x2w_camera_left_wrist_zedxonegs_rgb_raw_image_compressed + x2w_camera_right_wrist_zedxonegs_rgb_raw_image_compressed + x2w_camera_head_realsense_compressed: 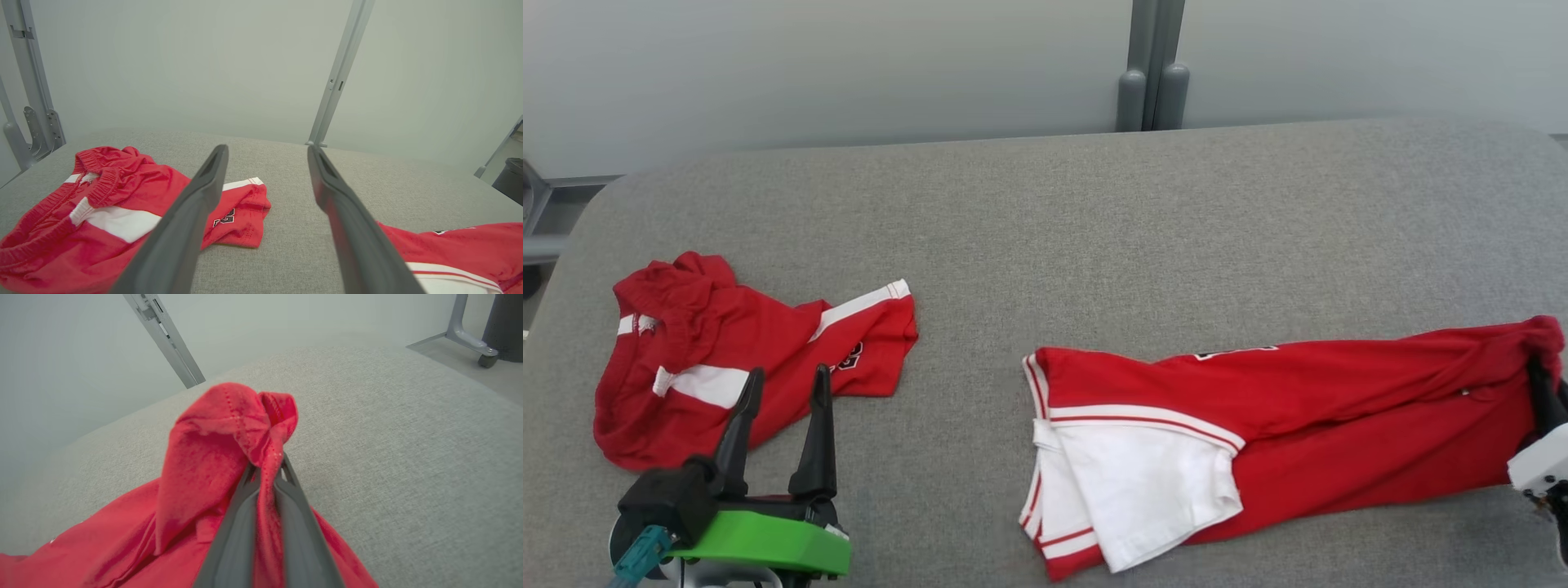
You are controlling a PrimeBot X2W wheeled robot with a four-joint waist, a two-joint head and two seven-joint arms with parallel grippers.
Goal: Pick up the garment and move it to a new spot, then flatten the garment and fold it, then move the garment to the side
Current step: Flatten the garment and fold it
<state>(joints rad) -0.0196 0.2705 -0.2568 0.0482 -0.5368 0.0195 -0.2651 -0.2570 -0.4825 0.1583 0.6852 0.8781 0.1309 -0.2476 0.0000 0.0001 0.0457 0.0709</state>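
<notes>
two red garments lie on the grey table [1094, 245]. the right gripper [267, 467] is clenched on a bunched end of the long shirt [1339, 392], stretched along the table's right side. the left gripper [786, 380] hangs released by the crumpled shorts [686, 327]. the shirt looks light and limp; a second hold at its white-trimmed end should stop sagging.

- The left gripper [788, 371] is made of long dark fingers [737, 433], a black base [666, 494], green housing [768, 543] and teal connector [637, 555].
- The right gripper [267, 473] is backed by white housing [1539, 465].
</notes>
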